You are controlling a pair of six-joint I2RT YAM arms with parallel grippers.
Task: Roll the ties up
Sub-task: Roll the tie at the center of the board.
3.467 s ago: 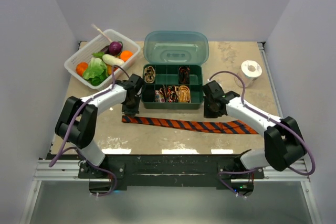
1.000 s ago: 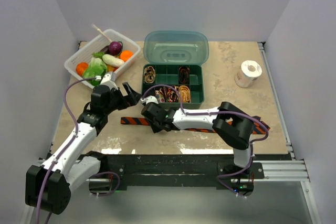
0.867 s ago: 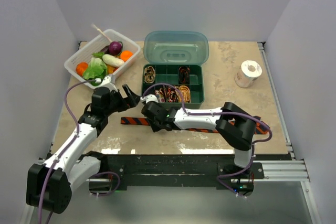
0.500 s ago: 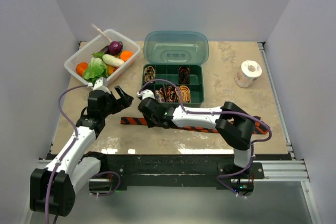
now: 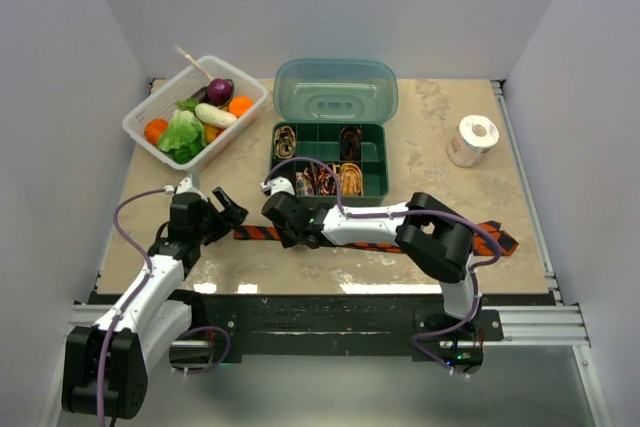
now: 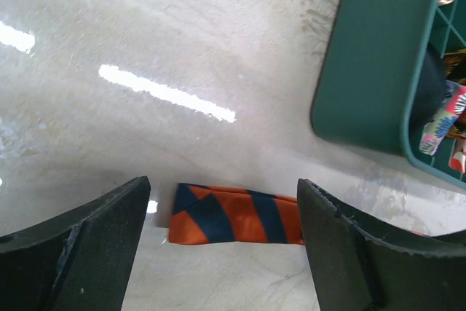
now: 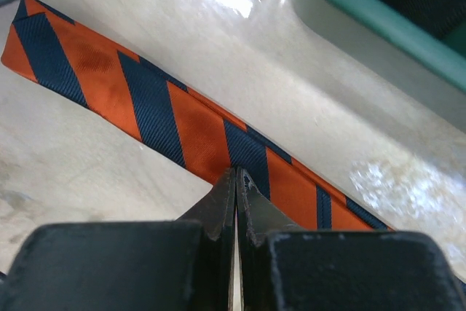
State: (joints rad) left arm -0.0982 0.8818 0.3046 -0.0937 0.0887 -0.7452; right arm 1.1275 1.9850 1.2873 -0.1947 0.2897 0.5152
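Note:
An orange-red tie with navy diagonal stripes (image 5: 254, 233) lies flat along the table's front, and its wide end (image 5: 497, 238) reaches past my right arm. My right gripper (image 5: 291, 236) is shut, with its tips (image 7: 235, 174) pressing down on the tie (image 7: 145, 100) a little way in from the narrow end. My left gripper (image 5: 231, 210) is open, just left of that end. In the left wrist view the tie's end (image 6: 237, 216) lies between the spread fingers (image 6: 109, 231), untouched. Several small rolled ties (image 5: 349, 179) sit in the green box's compartments.
The green compartment box (image 5: 383, 162) stands behind the tie with its lid (image 5: 335, 90) propped open; its corner (image 6: 364, 56) shows close to my left gripper. A white basket (image 5: 148, 110) of vegetables is at back left. A white tape roll (image 5: 472, 139) is at back right.
My left arm has moved slightly to the left, and its gripper has opened. My right gripper has moved far left along the tie and stays shut.

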